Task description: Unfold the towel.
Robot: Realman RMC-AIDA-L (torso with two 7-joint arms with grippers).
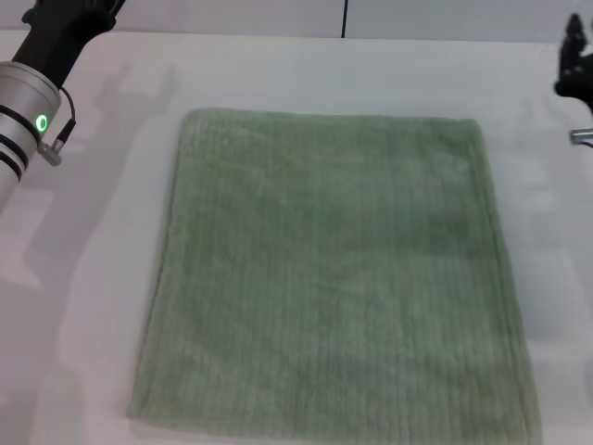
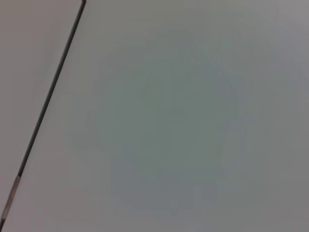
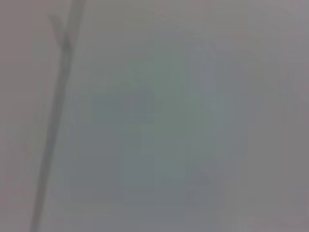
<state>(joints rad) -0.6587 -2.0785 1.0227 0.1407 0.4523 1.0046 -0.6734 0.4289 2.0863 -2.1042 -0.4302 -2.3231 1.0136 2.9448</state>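
Towel (image 1: 334, 278) fills the middle of my head view, lying flat and spread open on the white table (image 1: 102, 278), a pale sage-green square with fine ribbed lines running from 12 toward 6 o'clock. Its far edge sits straight across the top, its near edge runs out of sight at 6 o'clock, and I see no fold left in it. At 10 o'clock the left arm (image 1: 28, 111) rises off the table, silver with a green ring light and a black upper section; the left gripper itself is cut off at the picture's edge, so I cannot tell how its fingers stand. At 2 o'clock only a dark piece of the right gripper (image 1: 574, 65) shows at the border, well apart from the towel, and I cannot tell its state either. Behind the table a pale wall carries one thin dark vertical seam (image 1: 345, 19) at 12 o'clock. Both wrist views give me only blank pale surface crossed by a dark line (image 2: 48, 92), the right one badly blurred.
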